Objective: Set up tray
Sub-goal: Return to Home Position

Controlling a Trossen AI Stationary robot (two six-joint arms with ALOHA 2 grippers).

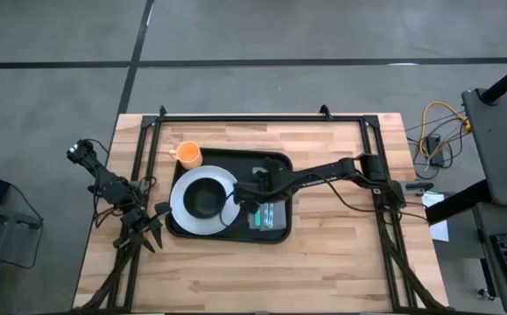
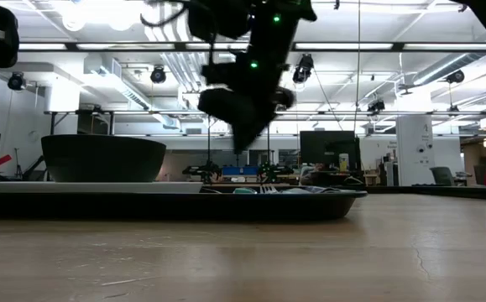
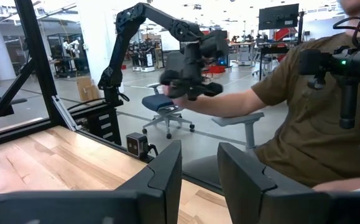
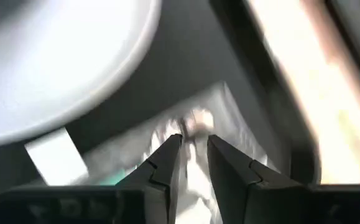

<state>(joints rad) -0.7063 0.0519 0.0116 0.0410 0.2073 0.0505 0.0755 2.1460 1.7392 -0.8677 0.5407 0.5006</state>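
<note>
The black tray (image 1: pixel 266 166) lies mid-table. On its left half sits a white plate (image 1: pixel 180 206) with a black bowl (image 1: pixel 204 199) on it. A clear packet with white and green contents (image 1: pixel 269 215) lies flat on the tray's right half. My right gripper (image 1: pixel 238 194) hangs over the tray between bowl and packet, clear of the tray floor in the low view (image 2: pixel 242 148). It slants down at the packet (image 4: pixel 229 115), its fingers a narrow gap apart (image 4: pixel 195 143) with nothing seen between them. My left gripper (image 1: pixel 146 229) waits open at the table's left edge.
An orange cup (image 1: pixel 188 155) stands in the tray's far left corner. Black frame rails (image 1: pixel 262 117) run along the table's far, left and right sides. Bare wood lies near and right of the tray. A seated person (image 3: pixel 304 118) is beyond the table.
</note>
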